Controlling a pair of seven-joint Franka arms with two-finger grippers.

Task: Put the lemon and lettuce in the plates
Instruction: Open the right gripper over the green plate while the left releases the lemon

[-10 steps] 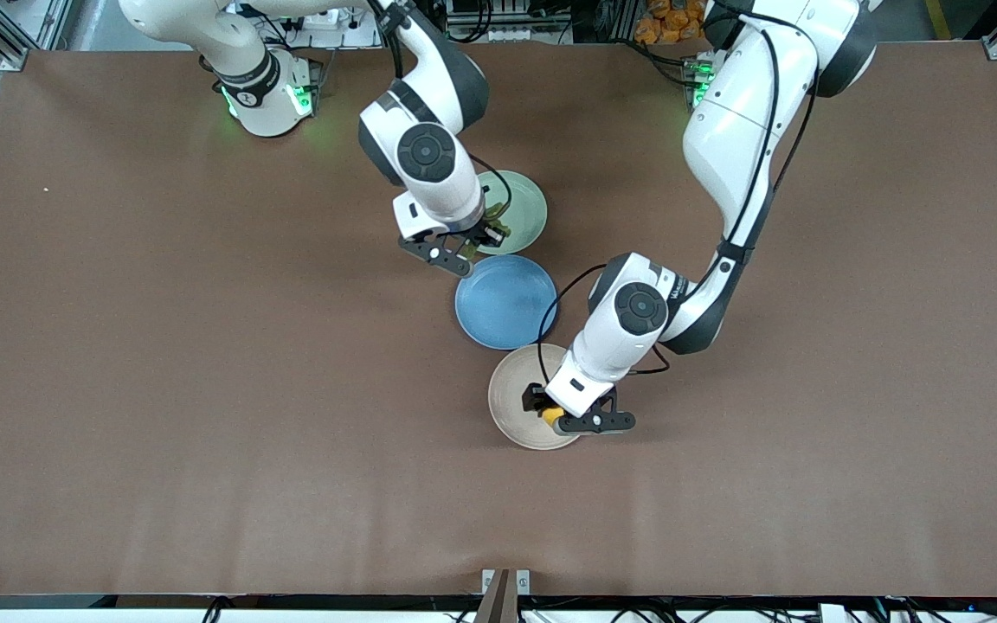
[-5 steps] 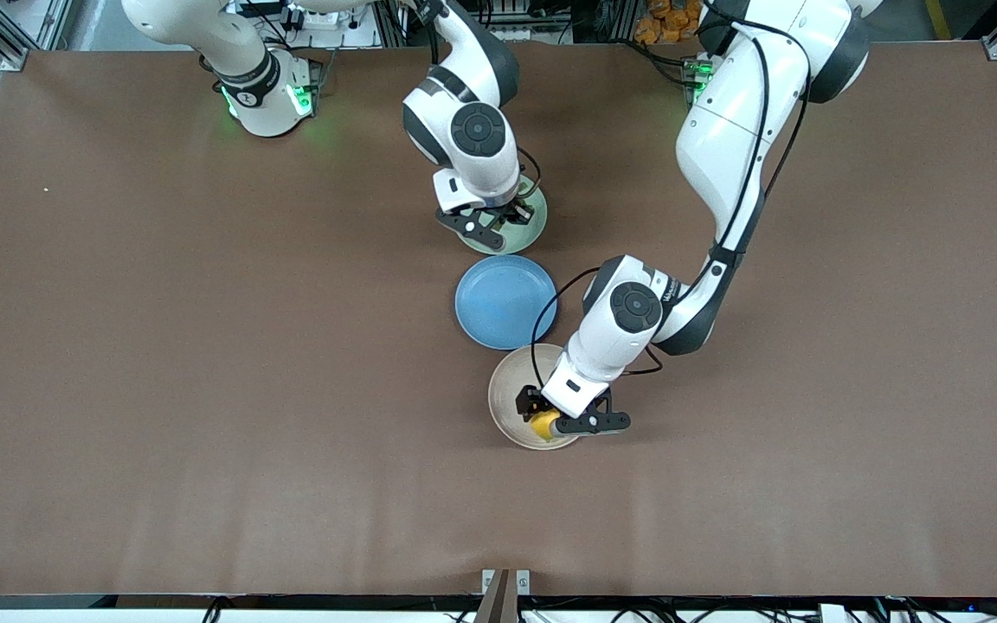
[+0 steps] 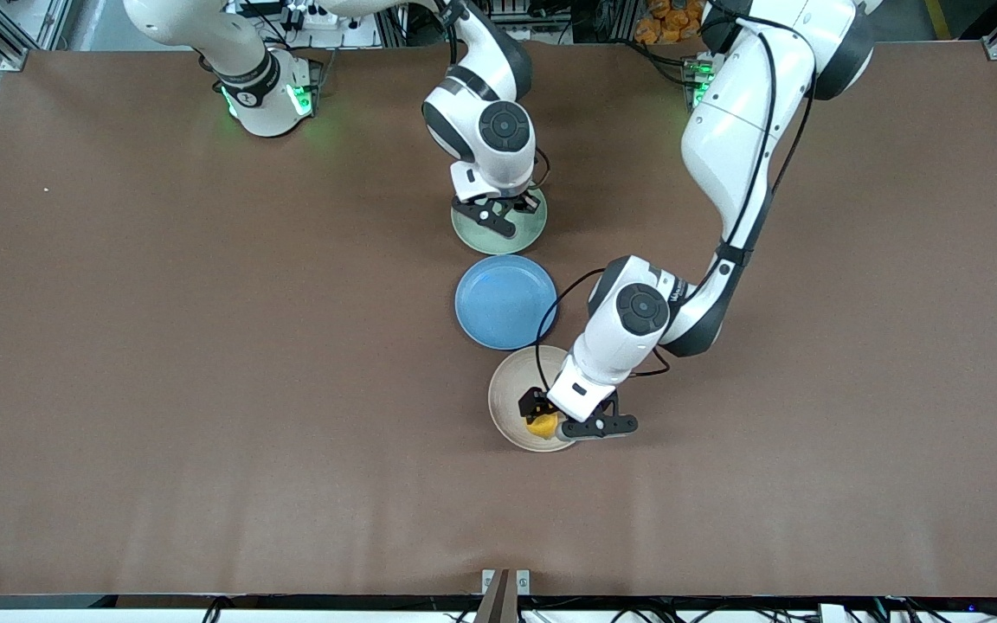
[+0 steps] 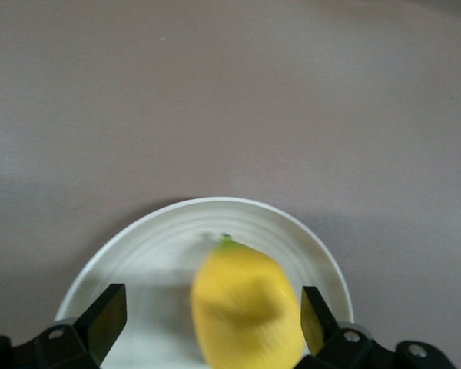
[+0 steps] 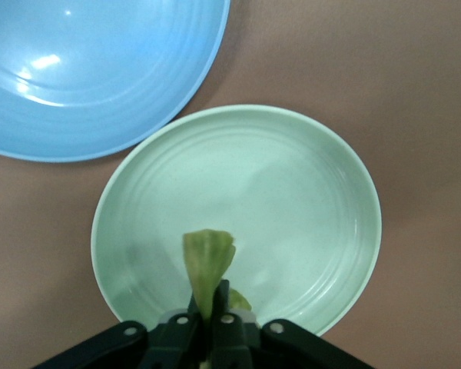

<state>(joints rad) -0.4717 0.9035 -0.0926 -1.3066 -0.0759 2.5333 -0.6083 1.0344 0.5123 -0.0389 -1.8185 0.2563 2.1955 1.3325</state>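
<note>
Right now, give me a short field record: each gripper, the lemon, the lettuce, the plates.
left gripper: open, over beige plate
lemon: between the open fingers, over beige plate
right gripper: shut on lettuce, over mint plate
blue plate: holds nothing, between the other two plates

No readable text.
No label, brand, number or sign shows legibly on any surface in these views.

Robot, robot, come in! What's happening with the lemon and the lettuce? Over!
Left gripper open, lemon dropping onto cream plate. Right gripper pinching lettuce over green plate. Nothing blocking.
</note>
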